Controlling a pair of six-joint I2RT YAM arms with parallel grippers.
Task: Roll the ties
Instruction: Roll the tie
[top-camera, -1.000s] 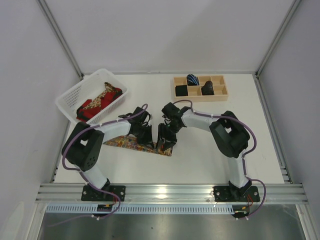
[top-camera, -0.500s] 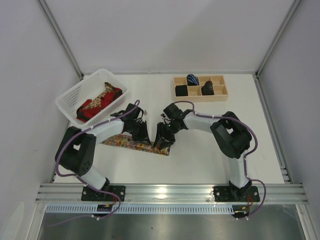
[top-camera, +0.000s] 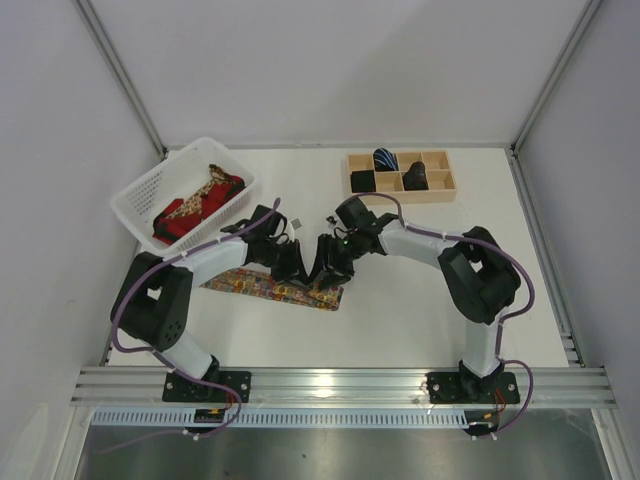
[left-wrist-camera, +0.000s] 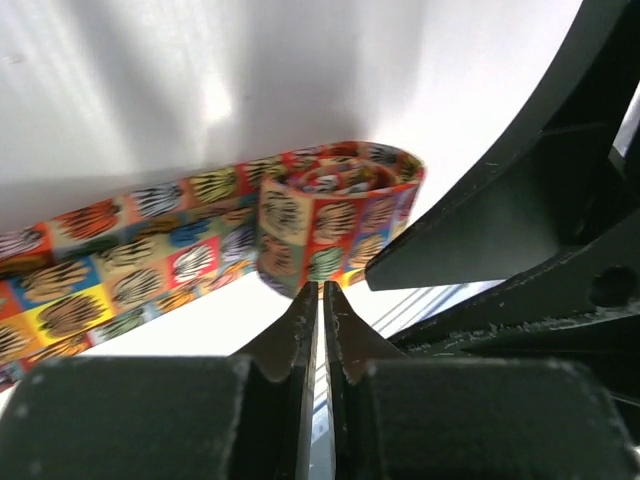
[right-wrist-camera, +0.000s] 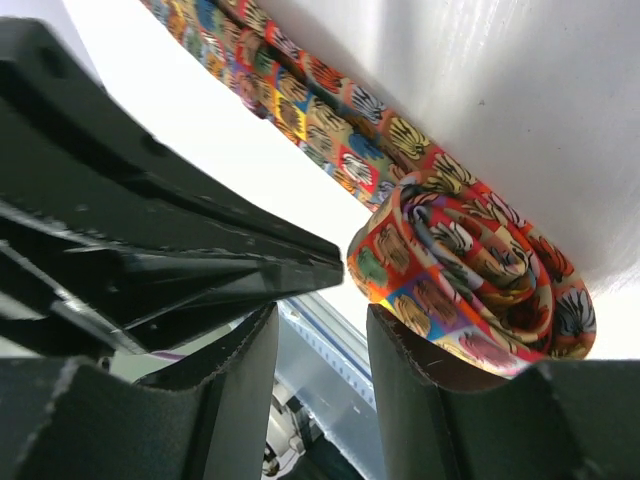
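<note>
A multicoloured patterned tie (top-camera: 250, 285) lies flat on the white table, its right end wound into a roll (left-wrist-camera: 335, 215). My left gripper (left-wrist-camera: 320, 290) is shut with nothing between its fingers, and its tips sit just in front of the roll. My right gripper (right-wrist-camera: 320, 330) is open and the gap between its fingers is empty. The roll (right-wrist-camera: 470, 270) lies outside that gap, against the outer side of one finger (right-wrist-camera: 420, 360). From above, the left gripper (top-camera: 295, 268) and the right gripper (top-camera: 328, 265) stand close together over the tie's right end and hide most of the roll.
A white basket (top-camera: 135, 195) at the back left holds red and gold ties (top-camera: 195, 200). A wooden compartment tray (top-camera: 440, 185) at the back right holds rolled ties, black ones and a blue-striped one (top-camera: 386, 158). The aluminium rail (top-camera: 340, 385) runs along the near edge.
Both grippers have shifted a little toward the back over the tie's right end. The right arm's elbow has swung right, the left arm's elbow left.
</note>
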